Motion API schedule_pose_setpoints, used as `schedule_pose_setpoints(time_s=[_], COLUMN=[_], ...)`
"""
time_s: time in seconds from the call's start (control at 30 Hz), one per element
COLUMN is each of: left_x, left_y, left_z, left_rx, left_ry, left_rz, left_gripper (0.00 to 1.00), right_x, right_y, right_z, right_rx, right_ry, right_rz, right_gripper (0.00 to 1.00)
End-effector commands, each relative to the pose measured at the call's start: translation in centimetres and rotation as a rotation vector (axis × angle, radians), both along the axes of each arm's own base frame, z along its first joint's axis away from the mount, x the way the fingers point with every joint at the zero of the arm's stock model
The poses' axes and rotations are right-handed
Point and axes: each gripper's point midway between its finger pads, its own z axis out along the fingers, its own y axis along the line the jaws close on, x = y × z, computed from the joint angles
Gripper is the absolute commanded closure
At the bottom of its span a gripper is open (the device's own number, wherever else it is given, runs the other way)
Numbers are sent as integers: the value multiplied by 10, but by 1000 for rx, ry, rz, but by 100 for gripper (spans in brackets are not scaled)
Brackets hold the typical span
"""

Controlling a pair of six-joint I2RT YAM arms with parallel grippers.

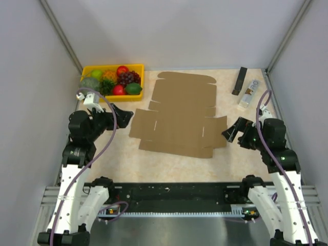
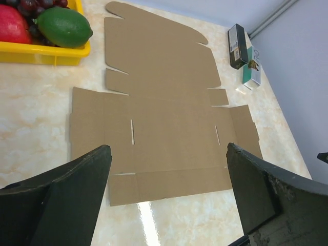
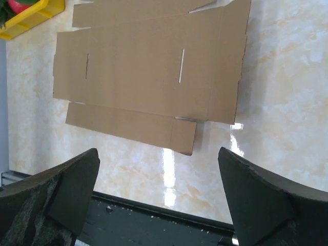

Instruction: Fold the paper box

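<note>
Marbled table [image 1: 169, 164] | paper box [image 1: 179, 120] flat, unfolded | left fingers [image 2: 77, 195] apart | right fingers [image 3: 256, 200] apart

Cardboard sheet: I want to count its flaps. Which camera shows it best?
The top view: the whole cardboard sheet lies flat there, with almost nothing in front of it. The left wrist view shows nearly all of it, at a slant. The right wrist view cuts off its far part.

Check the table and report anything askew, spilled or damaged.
Nothing serious. The paper box lies flat and undamaged, only turned slightly against the table edge. The fruit sits inside the yellow tray; nothing spilled.
</note>
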Motion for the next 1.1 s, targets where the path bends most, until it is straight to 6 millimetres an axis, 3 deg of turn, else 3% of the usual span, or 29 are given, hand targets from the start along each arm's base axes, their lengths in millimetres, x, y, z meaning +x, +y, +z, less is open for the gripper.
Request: schedule_pose_setpoints(time_s=[0.0,0.1,0.23,0.27,0.33,0.37,0.4,0.43,0.47,0.63,0.8,0.87,0.97,1.07], left_x=[0,-3,-13,-17,-25,-28,-26,-35,-36,-42,-20,-5,12,21], left_y=[-3,-13,-42,-52,-67,-73,-77,-91,-95,-123,-116,-101,-91,-95], left_z=[15,6,-10,-7,-23,-26,-30,-34,-38,-57,-72,-87,-83,-77], left_rx=[-8,-16,-110,-152,-171,-162,-142,-123,-100,-47,27,92,136,120], left_ry=[-37,-1,69,59,100,102,99,111,110,162,194,243,245,235], left_rz=[-14,-81,-262,-317,-377,-397,-386,-432,-437,-483,-375,-260,-178,-172], left_gripper=[3,3,4,4,4,4,5,5,5,9,13,13,11,5], right_x=[5,4,13,19,15,20,12,12,11,11,19,23,24,26], right_y=[8,19,27,30,36,39,44,48,51,62,62,62,64,64], right_z=[-19,-62,-85,-86,-107,-111,-126,-134,-140,-166,-172,-171,-170,-165], right_rx=[29,69,107,134,157,173,181,200,206,214,206,206,210,204], right_ry=[121,306,376,366,426,423,462,485,490,481,431,406,383,352], right_rz=[37,86,94,82,77,68,80,77,78,69,44,44,53,71], right_gripper=[1,2,8,11,14,17,21,22,30,36,51,60,72,79])
